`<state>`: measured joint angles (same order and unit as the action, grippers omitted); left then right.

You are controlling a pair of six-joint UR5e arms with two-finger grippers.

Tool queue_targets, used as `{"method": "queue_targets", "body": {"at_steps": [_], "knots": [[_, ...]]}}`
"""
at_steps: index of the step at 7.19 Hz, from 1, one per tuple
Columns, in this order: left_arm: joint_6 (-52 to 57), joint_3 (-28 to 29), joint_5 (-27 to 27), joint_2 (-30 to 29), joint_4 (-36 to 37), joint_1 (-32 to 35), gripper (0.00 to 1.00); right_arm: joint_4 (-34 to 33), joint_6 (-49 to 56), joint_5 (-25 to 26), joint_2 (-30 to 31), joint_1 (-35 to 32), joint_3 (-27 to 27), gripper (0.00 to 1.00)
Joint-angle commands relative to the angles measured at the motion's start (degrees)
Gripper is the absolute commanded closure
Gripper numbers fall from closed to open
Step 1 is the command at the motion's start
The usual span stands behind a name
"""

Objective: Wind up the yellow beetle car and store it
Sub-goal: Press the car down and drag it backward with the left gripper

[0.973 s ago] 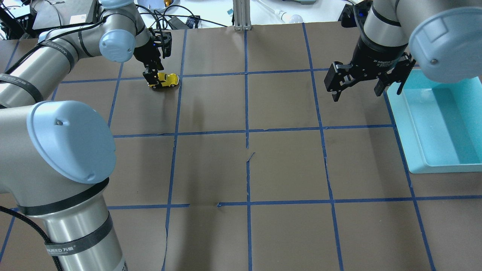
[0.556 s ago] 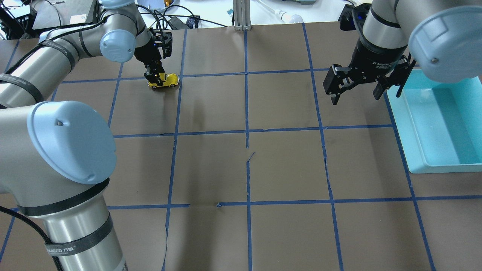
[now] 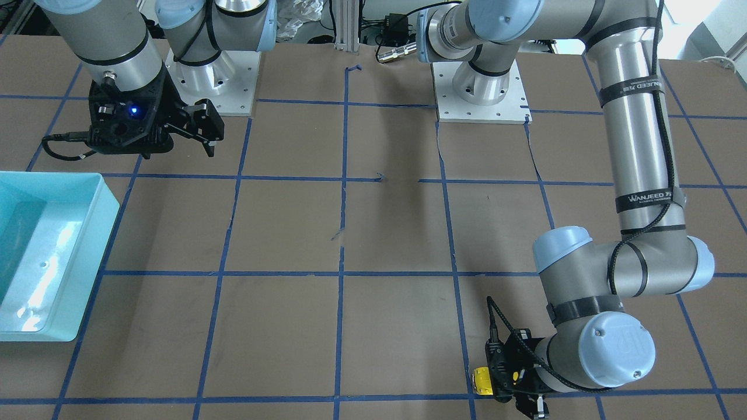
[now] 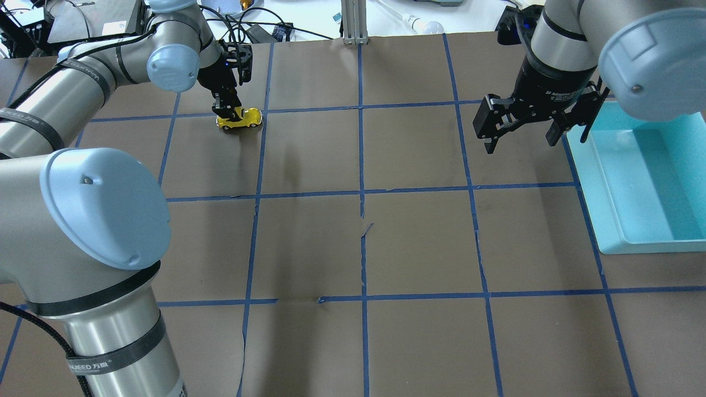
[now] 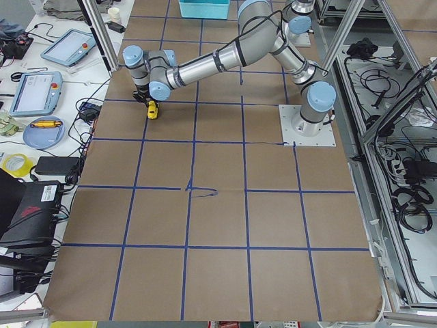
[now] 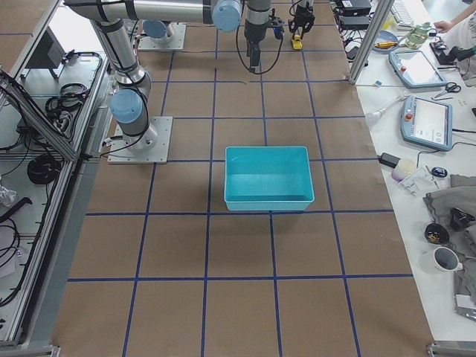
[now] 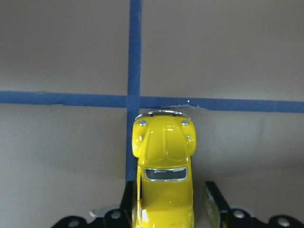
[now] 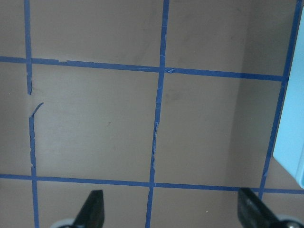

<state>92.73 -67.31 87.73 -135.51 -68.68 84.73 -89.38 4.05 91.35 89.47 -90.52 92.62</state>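
The yellow beetle car (image 4: 242, 118) stands on its wheels on the brown table at the far left, next to a blue tape crossing. It also shows in the left wrist view (image 7: 164, 156) and the front view (image 3: 481, 378). My left gripper (image 4: 230, 110) is down over the car's rear end. In the left wrist view (image 7: 168, 209) its jaws stand narrowly apart on either side of the car, with a small gap at one finger. My right gripper (image 4: 519, 144) is open and empty above the table, beside the tray's left edge.
A light blue tray (image 4: 615, 245) lies at the right edge of the table and holds nothing that I can see. Blue tape lines grid the brown paper. Cables and devices lie beyond the table's far edge.
My left gripper has shifted slightly toward the far side over the car's rear. The car has stayed in place. My right gripper has hardly moved.
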Motion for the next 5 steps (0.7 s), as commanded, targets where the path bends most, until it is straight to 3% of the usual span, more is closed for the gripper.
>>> {"method": "queue_targets", "body": {"at_steps": [1,2,3,5], "knots": [[0.17,-0.02,-0.01,-0.19,0.39,0.0,0.61,0.0,-0.01,0.14,0.0,-0.01,0.02,0.0],[0.08,-0.1,-0.01,-0.28,0.39,0.0,0.62,0.0,-0.01,0.14,0.0,-0.01,0.02,0.0],[0.25,-0.1,-0.01,-0.28,1.26,0.0,0.82,0.0,0.08,0.23,0.0,-0.01,0.02,0.0],[0.25,-0.1,-0.01,-0.28,1.97,0.0,0.98,0.0,0.08,0.14,0.0,-0.01,0.11,0.0]]}}
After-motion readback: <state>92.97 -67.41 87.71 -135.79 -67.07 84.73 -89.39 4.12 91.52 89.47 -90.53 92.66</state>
